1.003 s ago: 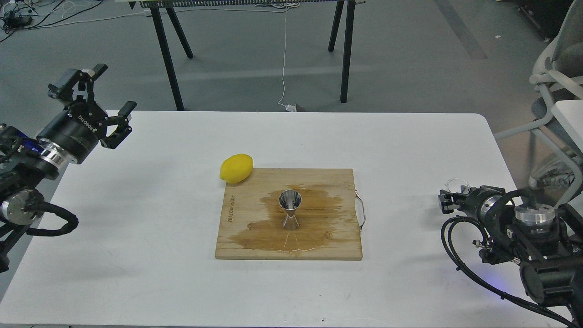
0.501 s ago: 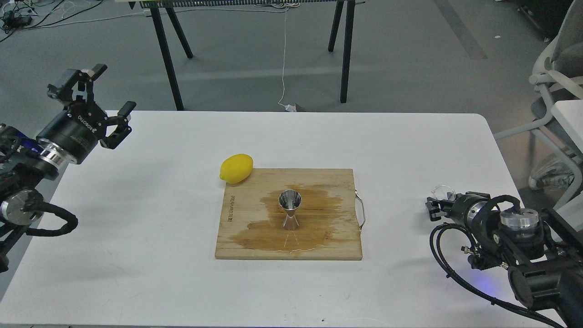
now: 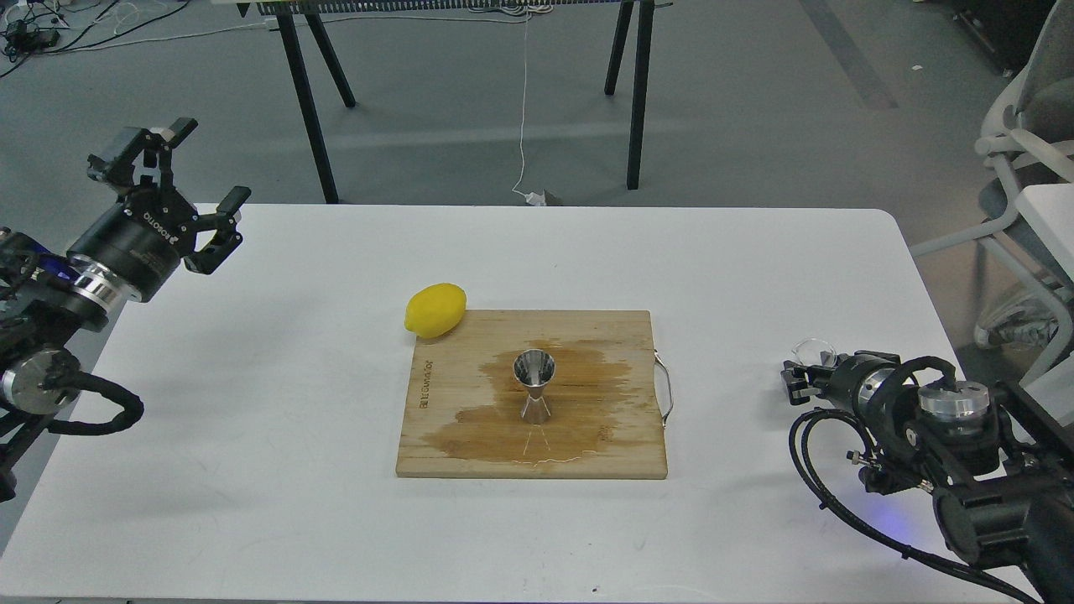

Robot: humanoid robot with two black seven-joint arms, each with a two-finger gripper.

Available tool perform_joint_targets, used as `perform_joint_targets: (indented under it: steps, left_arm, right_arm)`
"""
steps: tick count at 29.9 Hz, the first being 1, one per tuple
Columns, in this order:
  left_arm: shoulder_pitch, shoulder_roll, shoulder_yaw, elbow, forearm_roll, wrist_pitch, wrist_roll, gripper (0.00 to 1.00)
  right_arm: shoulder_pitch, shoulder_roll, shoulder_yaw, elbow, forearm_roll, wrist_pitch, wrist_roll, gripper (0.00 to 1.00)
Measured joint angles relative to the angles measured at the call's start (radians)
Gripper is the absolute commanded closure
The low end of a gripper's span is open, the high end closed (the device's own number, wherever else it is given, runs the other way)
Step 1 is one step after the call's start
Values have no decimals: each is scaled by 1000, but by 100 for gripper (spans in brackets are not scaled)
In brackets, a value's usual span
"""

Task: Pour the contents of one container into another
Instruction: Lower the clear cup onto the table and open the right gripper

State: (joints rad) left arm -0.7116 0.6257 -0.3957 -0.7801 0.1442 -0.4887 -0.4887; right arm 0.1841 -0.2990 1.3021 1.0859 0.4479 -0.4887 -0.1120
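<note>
The steel jigger (image 3: pixel 534 386) stands upright in the middle of the wooden cutting board (image 3: pixel 621 457), on a dark wet patch. The small clear glass cup (image 3: pixel 812 350) is at the far right of the table, just above the tip of my right gripper (image 3: pixel 800 382). That gripper is opening to let go of the cup, which is set down on the table, well right of the board. My left gripper (image 3: pixel 215 161) is open and empty, raised over the table's far left corner.
A yellow lemon (image 3: pixel 435 309) lies against the board's back left corner. The board has a metal handle (image 3: pixel 667 387) on its right edge. The white table (image 3: pixel 277 470) ends close to my right arm; a chair (image 3: pixel 1028 159) stands beyond it.
My right gripper has carried the glass cup to the left and slightly down towards the table. Most of that shift came early. The left arm, jigger and lemon have not moved.
</note>
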Motion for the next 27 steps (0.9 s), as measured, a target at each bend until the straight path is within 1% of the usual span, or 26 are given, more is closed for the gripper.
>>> perform_joint_targets:
  steps: [4,6,7,12,27]
  left_arm:
    - [0,0,0,0,0,0,0,3]
    - [0,0,0,1,0,0,0,3]
    - [0,0,1,1,0,0,0,3]
    - [0,0,1,1,0,0,0,3]
    - [-1,-1,2,0,0,0,0,3]
  right_arm:
    - [0,0,0,2,0,0,0,20]
    - [0,0,0,4,0,0,1,11]
    - [0,0,1,4,0,0,1,9]
    - [1,1,2,6,0,0,2,6]
    - [0,1,2,8,0,0,2,6]
